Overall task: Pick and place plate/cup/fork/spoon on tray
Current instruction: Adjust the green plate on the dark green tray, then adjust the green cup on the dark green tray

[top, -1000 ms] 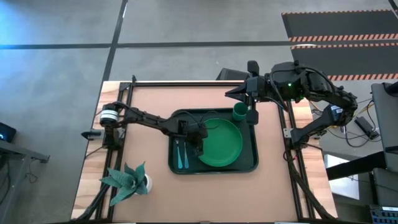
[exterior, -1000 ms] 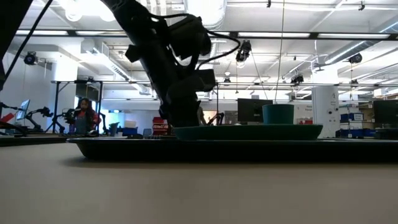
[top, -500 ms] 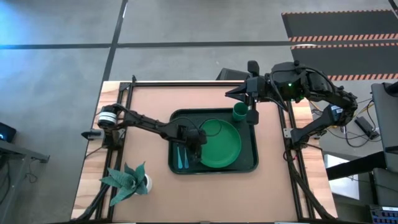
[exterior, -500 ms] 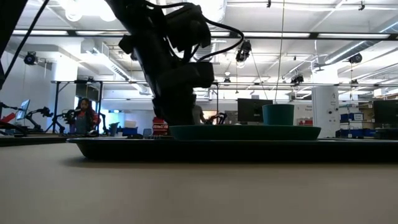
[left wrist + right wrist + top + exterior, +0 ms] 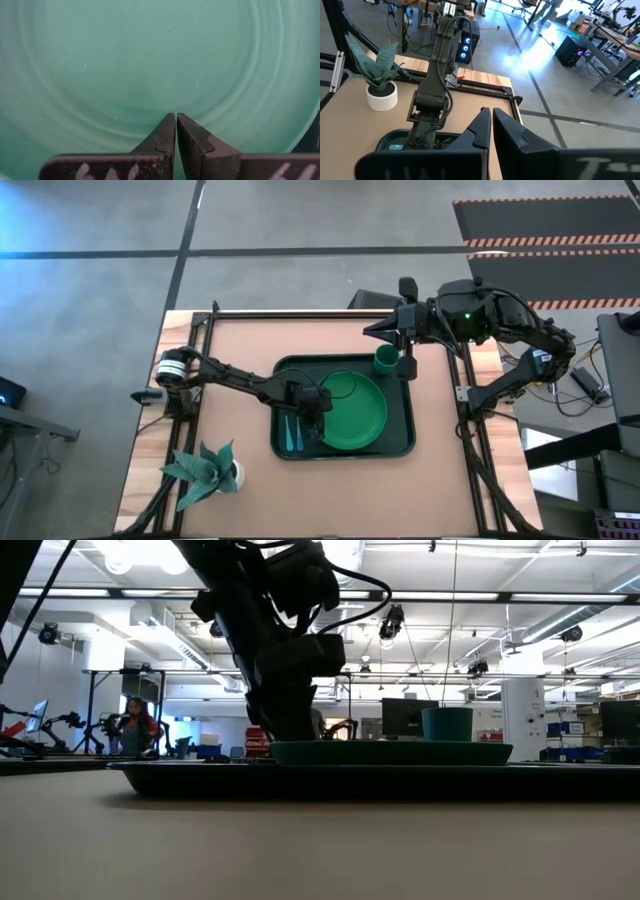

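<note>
Tray (image 5: 405,442) holding plate (image 5: 362,418), cup (image 5: 386,360), fork (image 5: 284,428), spoon (image 5: 296,430)

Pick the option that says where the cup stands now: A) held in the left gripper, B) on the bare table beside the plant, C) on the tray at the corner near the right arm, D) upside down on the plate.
C: the cup stands upright on the tray, in its corner beside the plate, close to the right gripper.

- plate (image 5: 357,408) – bright green
- tray (image 5: 406,442) – dark green
- cup (image 5: 386,360) – green
- arms – dark, nearly black
- table (image 5: 240,345) – tan
- plant pot (image 5: 233,474) – white, at seven o'clock from the tray
</note>
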Tool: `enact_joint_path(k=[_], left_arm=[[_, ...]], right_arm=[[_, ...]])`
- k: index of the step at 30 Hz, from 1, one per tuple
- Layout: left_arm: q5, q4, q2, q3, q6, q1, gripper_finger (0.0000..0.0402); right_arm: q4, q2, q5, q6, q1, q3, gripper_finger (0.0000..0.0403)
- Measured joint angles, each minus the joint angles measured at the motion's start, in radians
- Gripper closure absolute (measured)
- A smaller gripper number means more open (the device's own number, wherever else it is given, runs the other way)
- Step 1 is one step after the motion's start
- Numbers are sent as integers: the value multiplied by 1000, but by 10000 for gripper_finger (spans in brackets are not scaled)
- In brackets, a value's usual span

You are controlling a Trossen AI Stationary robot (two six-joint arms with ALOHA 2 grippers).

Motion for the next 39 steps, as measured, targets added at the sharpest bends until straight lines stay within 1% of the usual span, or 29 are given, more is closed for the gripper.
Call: enact_joint_path(k=[9,20,28,31,34,37,39], left_arm=[[0,-1,-1,-4,-28,-9,402],[-10,-19,-1,-6,-104,-57,402],[-35,-22,-1,-5,-125,-90,402],[-98,-27,-14,9,-100,-92,402],[-191,-22,-77,32,-75,-91,402],[-287,-19,-164,41,-30,-82,402],[-340,-26,-227,41,14,-72,402]], right_arm=[[0,-4,0,-7,0,0,394],[0,-4,0,-7,0,0,394],[0,-4,-1,-7,0,0,394],[-13,-4,0,-5,0,0,394],[-89,-8,23,59,0,0,394],[-215,-8,119,146,0,0,394],[-308,-1,202,229,0,0,394]])
